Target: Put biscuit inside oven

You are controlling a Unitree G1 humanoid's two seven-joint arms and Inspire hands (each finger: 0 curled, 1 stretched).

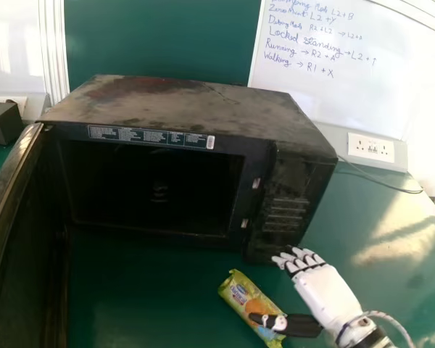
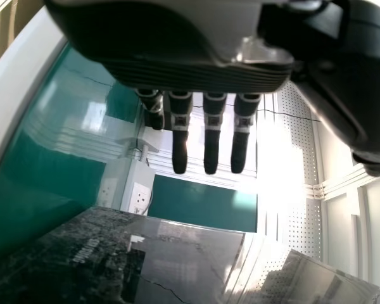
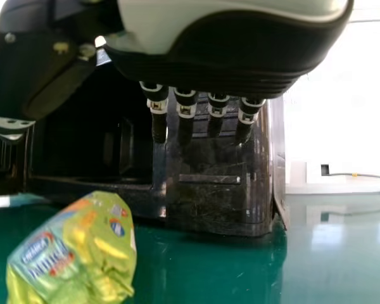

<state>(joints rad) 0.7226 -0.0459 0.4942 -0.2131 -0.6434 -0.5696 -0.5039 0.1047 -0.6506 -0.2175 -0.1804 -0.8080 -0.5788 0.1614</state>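
In the head view my right hand is at the lower right, its fingers extended towards the oven's front corner and its thumb over the biscuit packet. The green and yellow packet lies on the table before the black oven, whose door stands open at the left. In the right wrist view the hand has straight fingers, with the packet lying off to the thumb's side; whether the thumb touches it I cannot tell. My left hand has its fingers straight in the left wrist view, the packet not between them.
The oven door reaches forward along the left side of the green table. A socket box and a cable are behind the oven at the right. A dark box stands at the far left, and a whiteboard is behind.
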